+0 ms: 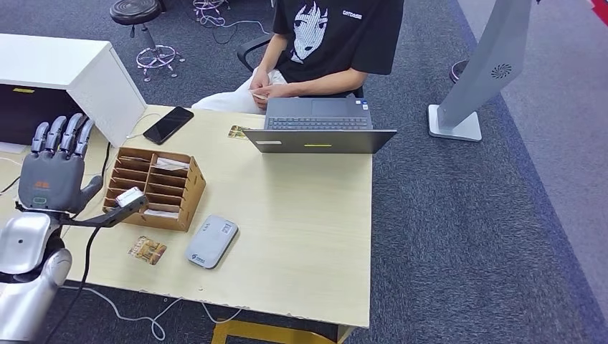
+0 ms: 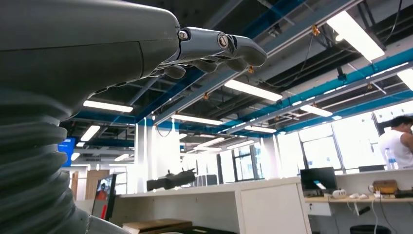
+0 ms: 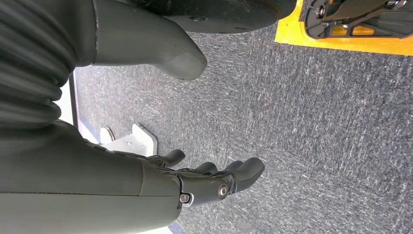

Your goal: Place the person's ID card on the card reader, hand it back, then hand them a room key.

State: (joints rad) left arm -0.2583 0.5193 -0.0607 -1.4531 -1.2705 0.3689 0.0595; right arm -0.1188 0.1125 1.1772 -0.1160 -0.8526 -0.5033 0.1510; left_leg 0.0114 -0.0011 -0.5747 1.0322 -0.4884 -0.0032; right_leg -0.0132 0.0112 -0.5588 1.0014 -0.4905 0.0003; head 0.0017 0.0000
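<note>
left hand (image 1: 54,172): hovering beside the card box (image 1: 156,188), fingers straight, holding nothing | right hand (image 3: 195,183): hanging over carpet, fingers loosely apart, holding nothing

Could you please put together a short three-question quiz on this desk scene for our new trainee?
1. True or false: the left hand is holding a card.
2. What lies directly beside the grey card reader on the table, towards the robot's left? A) a phone B) a patterned card C) a laptop
3. Fill in: the person sits behind the open ____.

Key:
1. False; it is raised with straight fingers and holds nothing.
2. B, the patterned card; the phone lies farther off, beyond the cardboard organizer.
3. laptop.
</note>
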